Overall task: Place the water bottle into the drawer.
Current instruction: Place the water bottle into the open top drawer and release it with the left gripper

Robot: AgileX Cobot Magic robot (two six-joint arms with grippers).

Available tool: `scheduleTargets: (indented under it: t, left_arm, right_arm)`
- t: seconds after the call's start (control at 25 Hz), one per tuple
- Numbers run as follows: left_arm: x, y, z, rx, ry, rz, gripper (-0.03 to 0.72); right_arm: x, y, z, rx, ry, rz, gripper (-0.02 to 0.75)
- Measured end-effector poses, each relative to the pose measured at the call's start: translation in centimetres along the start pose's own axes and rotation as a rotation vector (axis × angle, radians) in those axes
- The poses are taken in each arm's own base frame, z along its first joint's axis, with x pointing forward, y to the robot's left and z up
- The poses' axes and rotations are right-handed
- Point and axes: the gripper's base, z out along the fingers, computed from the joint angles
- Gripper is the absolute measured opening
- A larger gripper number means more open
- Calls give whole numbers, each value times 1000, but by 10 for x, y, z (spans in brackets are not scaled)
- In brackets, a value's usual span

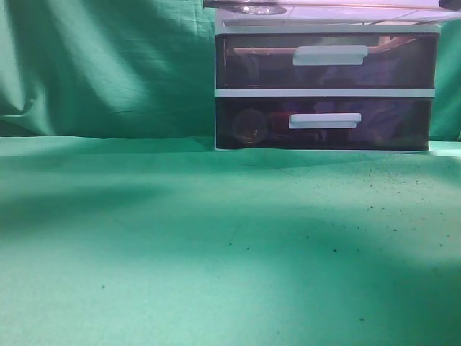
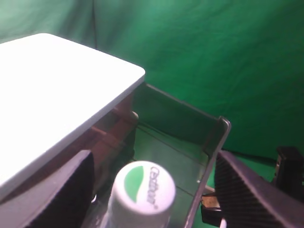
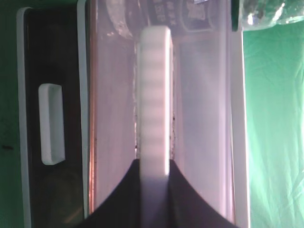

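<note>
The water bottle (image 2: 142, 194), clear with a white cap bearing a green leaf, stands upright inside the drawer (image 2: 180, 118), which is pulled out from under the unit's white top. My left gripper (image 2: 152, 154) has one finger on each side of the bottle and is open, not holding it. In the right wrist view the bottle (image 3: 270, 14) sticks up past the rim of the drawer (image 3: 204, 118). My right gripper (image 3: 155, 164) is shut on the drawer's white handle (image 3: 156, 95). In the exterior view only the drawer's underside (image 1: 331, 13) shows, and no gripper.
The white-framed unit stands on a green cloth, with two darker closed drawers below, each with a white handle (image 1: 330, 55) (image 1: 324, 121). The unit's white top (image 2: 52, 95) lies left of the open drawer. Green cloth hangs behind.
</note>
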Motion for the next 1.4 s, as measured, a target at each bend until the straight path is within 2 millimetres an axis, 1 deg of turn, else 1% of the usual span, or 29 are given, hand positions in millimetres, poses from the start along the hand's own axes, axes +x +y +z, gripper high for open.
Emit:
scheduleTargets:
  t: [0.12,0.24,0.4,0.48,0.64,0.72,0.88,0.96,1.04,1.08,1.12,1.16,1.24,1.32,1.4]
  left_arm:
    - [0,-11,14,5,-21,109,497]
    - [8,-15,36,-9,-33,142,497]
    - [20,-9,58,-57,-74,162,497]
    - [31,-9,73,-46,-97,159,497]
    - [45,-14,97,0,-180,129,497]
    - [47,-17,107,7,-224,133,497]
    - [45,-23,117,9,-266,172,497]
    - [41,-24,117,8,-272,190,497]
    - [38,-23,113,0,-230,202,497]
    - [39,-22,111,-7,-180,211,428]
    - [39,-21,106,-15,-115,223,385]
    - [38,-21,101,-25,-60,235,316]
    - [38,-20,89,-62,86,257,139]
    - [33,-23,74,-113,208,276,53]
    - [27,-23,54,-206,336,237,0]
  right_arm:
    - [0,0,0,-2,0,0,88]
    - [0,0,0,-3,0,0,88]
    - [0,1,0,-7,1,2,88]
    - [0,1,0,-7,1,4,88]
    - [1,1,0,-6,8,22,88]
    - [1,1,0,-6,10,28,88]
    - [1,3,-1,-10,13,33,88]
    - [1,4,-1,-9,13,32,88]
    - [1,4,-1,-9,13,32,88]
    - [1,4,-1,-3,13,32,88]
    - [1,3,-1,-1,12,32,88]
    - [1,3,-1,-2,12,32,88]
    - [1,2,-1,-1,13,30,88]
    - [0,-1,1,-4,12,19,88]
    - [0,-6,5,-1,13,-13,88]
